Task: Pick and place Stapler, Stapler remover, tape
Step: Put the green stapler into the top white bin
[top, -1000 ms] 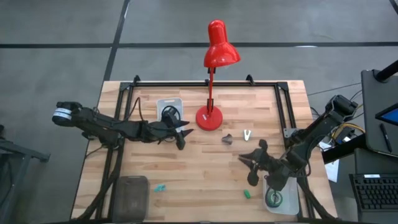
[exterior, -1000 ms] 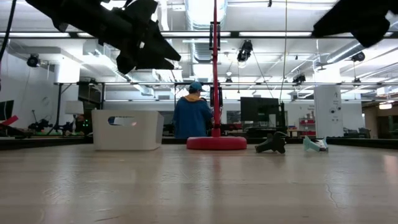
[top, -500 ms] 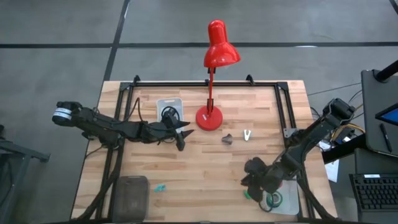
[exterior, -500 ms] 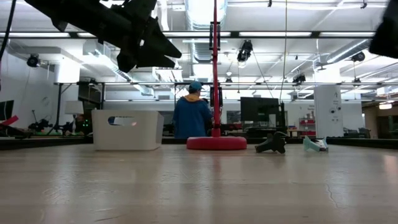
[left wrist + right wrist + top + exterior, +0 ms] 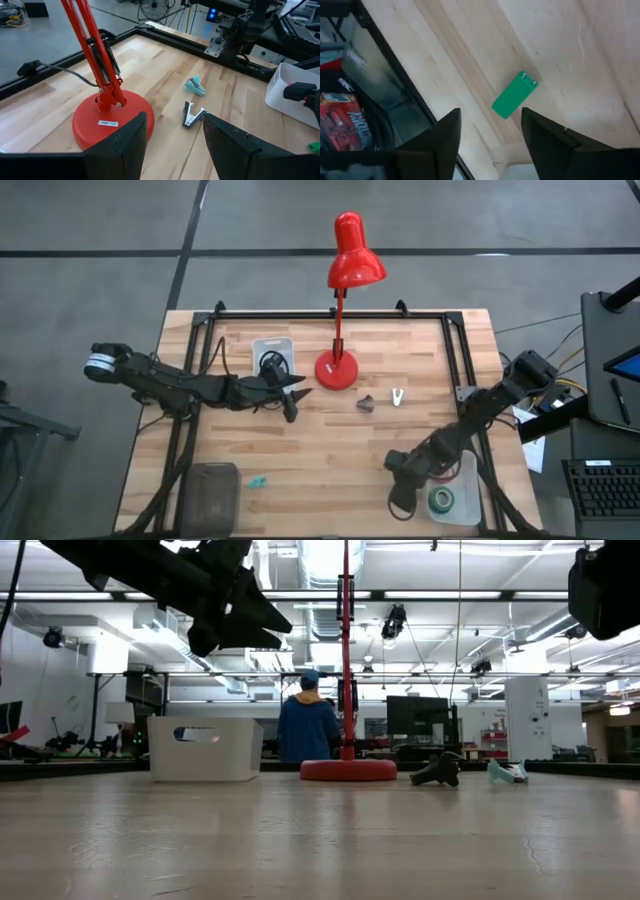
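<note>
Two grippers, fingers apart | right gripper point(image 5: 398, 498) over green block point(image 5: 515, 94) | left gripper point(image 5: 296, 398) beside lamp point(image 5: 337, 370) | tape point(image 5: 441, 500), probably, in tray point(image 5: 465, 480)

A robotics laboratory or research workshop is indicated. In the low view, a large open hall is seen beyond the wooden table point(image 5: 320, 840), with exposed ceiling ducts point(image 5: 330, 560), rows of strip lights point(image 5: 300, 602) and hanging cables. Benches loaded with dark monitors point(image 5: 418, 715) and equipment are lined along the back, and a person in a blue top point(image 5: 309, 727) is seen there from behind. In the high view, the table is shown bolted into a black metal frame point(image 5: 330, 314) on a grey concrete floor point(image 5: 100, 240), with a keyboard point(image 5: 606, 490) placed beside it.
</note>
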### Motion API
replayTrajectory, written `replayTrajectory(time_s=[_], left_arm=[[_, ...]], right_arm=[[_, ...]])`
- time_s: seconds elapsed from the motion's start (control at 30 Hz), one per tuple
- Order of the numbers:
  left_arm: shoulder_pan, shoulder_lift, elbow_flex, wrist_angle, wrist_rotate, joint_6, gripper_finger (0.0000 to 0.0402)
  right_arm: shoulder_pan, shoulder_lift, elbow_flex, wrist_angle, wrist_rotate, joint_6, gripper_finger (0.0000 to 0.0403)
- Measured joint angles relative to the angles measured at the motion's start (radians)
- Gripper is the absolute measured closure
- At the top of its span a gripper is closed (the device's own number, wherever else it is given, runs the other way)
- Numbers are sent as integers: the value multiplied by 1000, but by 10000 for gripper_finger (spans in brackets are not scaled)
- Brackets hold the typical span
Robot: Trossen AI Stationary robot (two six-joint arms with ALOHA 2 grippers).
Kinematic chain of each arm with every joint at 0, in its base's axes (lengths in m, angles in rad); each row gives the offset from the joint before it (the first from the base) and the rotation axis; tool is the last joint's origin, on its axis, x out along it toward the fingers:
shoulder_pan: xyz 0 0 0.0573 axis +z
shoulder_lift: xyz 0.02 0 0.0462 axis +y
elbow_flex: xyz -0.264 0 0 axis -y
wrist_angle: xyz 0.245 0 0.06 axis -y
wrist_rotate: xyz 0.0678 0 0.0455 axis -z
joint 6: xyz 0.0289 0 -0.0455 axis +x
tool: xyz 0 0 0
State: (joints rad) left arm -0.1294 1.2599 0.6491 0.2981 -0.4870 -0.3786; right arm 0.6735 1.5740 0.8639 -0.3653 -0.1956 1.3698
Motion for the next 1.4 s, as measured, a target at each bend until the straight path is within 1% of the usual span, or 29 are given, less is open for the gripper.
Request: replayTrajectory(time_s=[0.13,0.23,0.33,0.5,0.63,0.77,0.83,1.03,1.17,1.4], left_arm=[[0,0,0,0,0,0,207],[0,0,0,0,0,0,207],[0,0,0,0,0,0,207],[0,0,0,1,-1,0,207],[0,0,0,1,-1,0,207],[-1,0,0,0,0,-2,207],[-1,0,0,0,0,-3,207],[-1,0,0,-1,0,-3,207],[-1,0,-1,-9,0,-3,207],[-1,0,-1,-11,0,-9,207]], right_arm=[[-25,15,0,-5,-45,-2,193],[-45,22,3,-5,-50,-7,193],[-49,43,26,-60,-59,-19,193],[-49,126,93,-111,-112,-76,193],[-49,182,159,-127,-117,-112,193],[-49,241,230,-286,-117,-146,193],[-50,268,263,-333,-117,-186,193],[-50,332,345,-343,-117,-296,193],[-50,369,384,-372,-117,-358,202],[-42,406,428,-468,-118,-409,234]])
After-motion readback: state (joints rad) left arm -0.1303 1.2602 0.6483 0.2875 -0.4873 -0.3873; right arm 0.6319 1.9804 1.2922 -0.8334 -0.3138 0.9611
